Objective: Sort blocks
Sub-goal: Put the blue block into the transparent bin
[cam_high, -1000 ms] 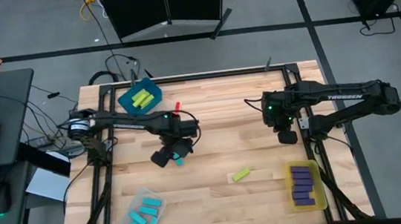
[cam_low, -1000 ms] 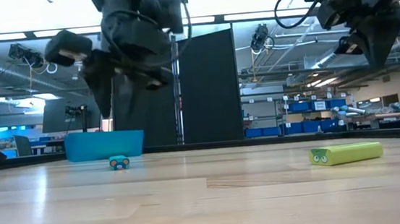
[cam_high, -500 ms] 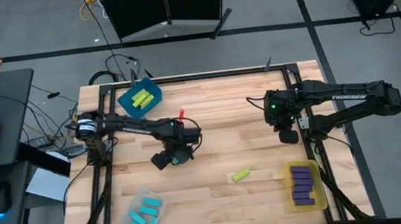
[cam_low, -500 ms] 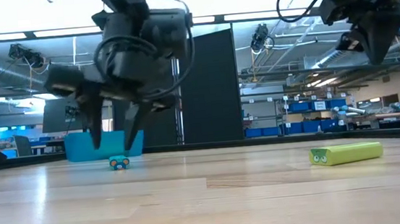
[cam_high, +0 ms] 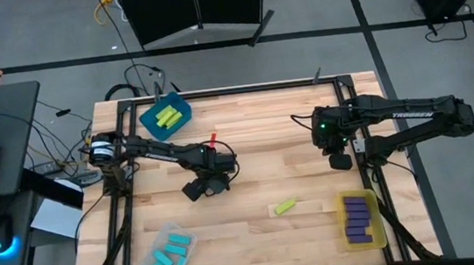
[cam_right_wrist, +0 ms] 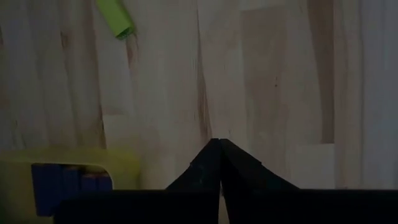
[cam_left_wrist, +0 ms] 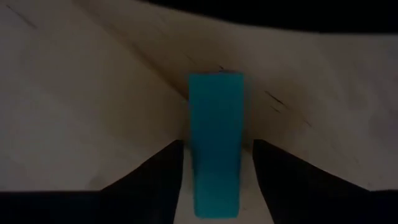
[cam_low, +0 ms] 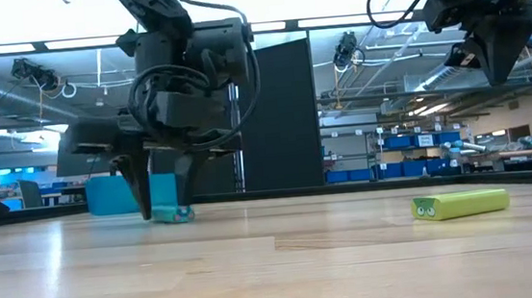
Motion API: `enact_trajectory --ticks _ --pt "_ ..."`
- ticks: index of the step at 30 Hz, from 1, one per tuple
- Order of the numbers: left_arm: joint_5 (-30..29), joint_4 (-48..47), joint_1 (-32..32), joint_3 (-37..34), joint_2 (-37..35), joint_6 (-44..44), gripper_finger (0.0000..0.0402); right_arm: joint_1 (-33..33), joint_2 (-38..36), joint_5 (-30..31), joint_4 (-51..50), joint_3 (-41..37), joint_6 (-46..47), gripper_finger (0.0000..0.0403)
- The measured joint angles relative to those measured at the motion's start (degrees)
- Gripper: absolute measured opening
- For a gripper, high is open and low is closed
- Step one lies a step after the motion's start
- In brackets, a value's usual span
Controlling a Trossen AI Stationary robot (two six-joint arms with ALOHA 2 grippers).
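The cyan block (cam_left_wrist: 215,143) lies flat on the desk (cam_high: 275,159), straight between the two fingers (cam_left_wrist: 158,180) of my left pincer (cam_low: 164,201), which stands down at the wood with its jaws spread wide on either side of the block and a thin gap showing at each flank, so nothing is gripped yet. I judge this the grasp step for that one block: the next move calls for closing the fingers squarely on its long sides, then lifting and carrying it to the clear bin (cam_high: 169,252), which sits well off from the left pincer toward the desk's near edge and already holds the other cyan blocks (cam_high: 176,246). The risk I see is the block skidding or twisting if one finger meets it first. Farther out, a lime green block (cam_high: 285,206) lies loose on the bare wood, between the two arms and nearer the right one; it belongs, I think, with the green ones in the blue bin (cam_high: 166,116) beyond the left pincer. My right pincer (cam_high: 339,161) waits high over the desk's right side with its fingers pressed together and empty, the yellow bin (cam_high: 361,219) of purple blocks (cam_high: 357,218) near it.
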Motion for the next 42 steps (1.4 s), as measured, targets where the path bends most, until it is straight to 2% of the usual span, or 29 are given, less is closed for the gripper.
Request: enact_trajectory --ticks 3,8,12,14,16,24,29,37,42 --pt "0.0 1.0 0.0 0.0 0.0 -2.0 0.0173 0.0 0.0 0.2 0.0 0.0 0.2 0.0017" --pt "0.2 1.8 0.0 0.1 -0.1 -5.5 0.0091 0.0 0.0 1.7 0.0 0.0 0.2 0.0011" --pt "1.6 -0.5 0.1 0.9 -0.8 -10.1 0.0088 0.0 0.0 2.0 1.0 0.0 0.2 0.0013" --pt "2.1 -0.5 0.3 1.2 -2.8 -13.3 0.0027 0.0 0.0 2.1 2.0 0.0 0.2 0.0014" --pt "2.6 -1.5 0.4 0.9 -4.3 -16.7 0.0004 0.0 0.0 2.1 3.5 0.0 0.2 0.0014" --pt "3.0 -4.8 0.5 1.0 -16.7 -29.5 0.0000 0.0 0.0 3.4 9.2 0.0 3.4 0.0013" --pt "3.1 -7.4 -1.1 1.0 -23.8 -33.0 0.0000 1.1 0.0 3.7 13.4 0.0 8.3 0.0015" --pt "3.7 -9.1 -1.0 1.0 -24.3 -32.9 0.0003 8.0 0.0 5.4 17.5 0.0 19.5 0.0029" --pt "8.8 -8.2 -0.2 1.0 -23.2 -32.3 0.0005 11.5 0.0 6.5 17.6 0.0 23.3 0.0031"
